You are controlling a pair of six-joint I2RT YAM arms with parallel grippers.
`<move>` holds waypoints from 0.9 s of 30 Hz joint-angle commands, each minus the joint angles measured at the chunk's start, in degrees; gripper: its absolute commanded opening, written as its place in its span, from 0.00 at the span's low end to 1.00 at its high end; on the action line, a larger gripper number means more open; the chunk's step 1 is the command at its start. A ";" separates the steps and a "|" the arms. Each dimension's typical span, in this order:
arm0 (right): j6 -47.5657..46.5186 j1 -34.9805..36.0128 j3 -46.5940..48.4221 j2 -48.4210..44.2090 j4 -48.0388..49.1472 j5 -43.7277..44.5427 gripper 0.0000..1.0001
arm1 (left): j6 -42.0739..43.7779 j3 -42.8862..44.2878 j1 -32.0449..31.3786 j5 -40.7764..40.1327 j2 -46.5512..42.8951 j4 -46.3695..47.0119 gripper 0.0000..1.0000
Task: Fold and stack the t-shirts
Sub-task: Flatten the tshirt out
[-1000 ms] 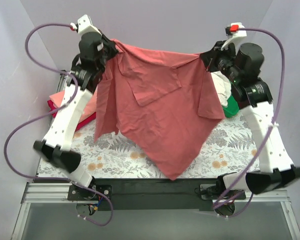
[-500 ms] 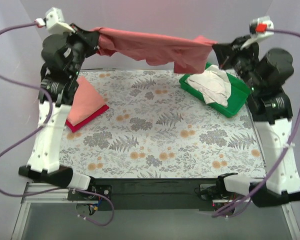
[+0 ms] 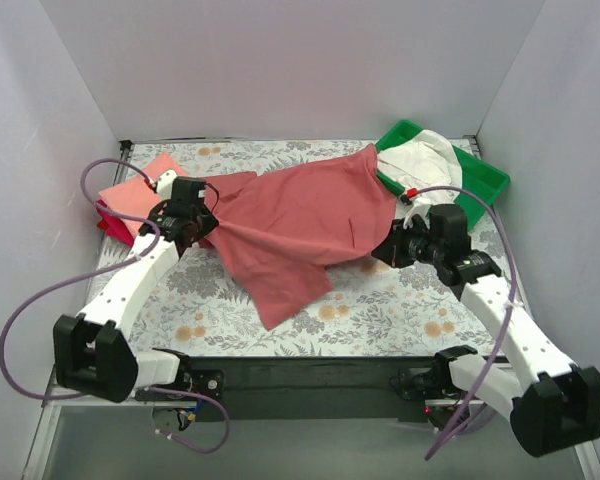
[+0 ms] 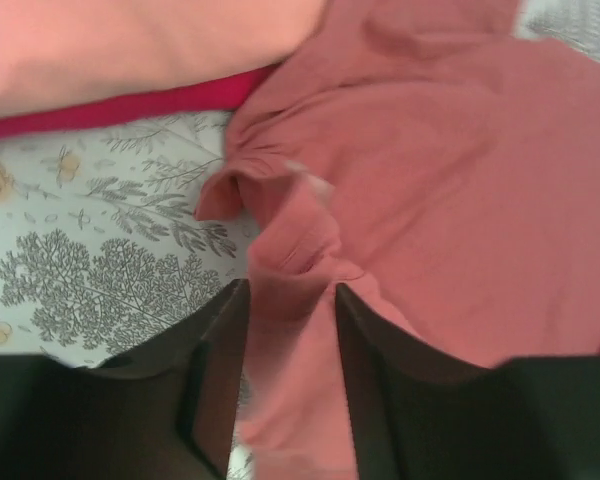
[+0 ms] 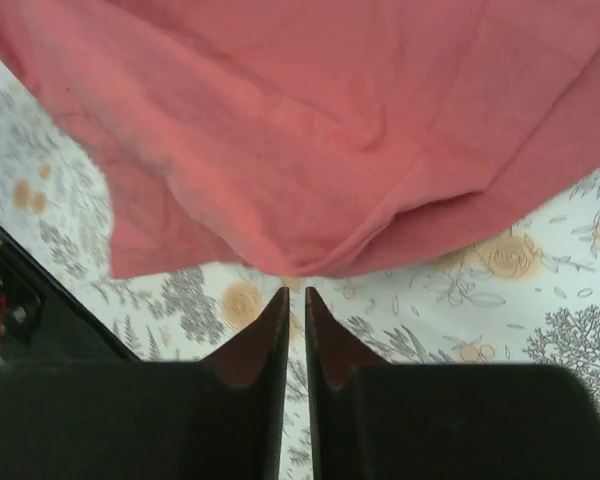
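from above, the brick-red t-shirt lies rumpled and slantwise on the table, its far corner reaching the green tray. the left gripper is at its left end and the right gripper by its near edge. we judge that a one-sided pull could bunch the cloth or snag the tray. we count four shirts: this one, a salmon-pink t-shirt folded on a crimson t-shirt, and a cream-white t-shirt in the single tray.

at the left wrist, the fingers are letting go of a bunched fold of the brick-red cloth.

at the right wrist, the fingers are almost together with nothing between them. the shirt's edge lies just beyond.
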 commanded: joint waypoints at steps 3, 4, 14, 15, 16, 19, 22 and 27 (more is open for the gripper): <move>-2.43 0.47 -0.19 13.41 7.33 -4.64 0.43 | -3.53 5.55 2.28 -5.51 10.63 -1.22 0.50; -2.96 0.56 0.43 15.27 7.15 -4.20 0.50 | -3.97 6.43 2.37 -4.02 12.22 -2.01 0.53; -2.78 1.52 5.36 16.78 7.50 10.38 0.98 | -12.75 -3.39 1.15 10.31 4.34 -0.62 0.74; -3.23 1.88 5.88 17.21 7.59 12.57 0.98 | -13.37 -6.28 0.01 12.15 1.19 -0.35 0.75; -3.84 2.32 6.50 17.74 7.94 13.46 0.98 | -14.59 -7.35 -0.61 12.77 -0.49 -0.09 0.75; -7.09 3.81 8.96 21.78 8.47 16.45 0.98 | -15.75 -11.66 -3.86 15.15 -6.47 0.35 0.77; -9.12 4.34 12.56 27.40 8.56 20.32 0.98 | -17.06 -15.43 -9.13 16.46 -10.86 0.01 0.81; -7.37 4.43 18.01 36.19 7.42 25.85 0.91 | -20.74 -20.89 -18.35 18.14 -12.55 -3.50 0.82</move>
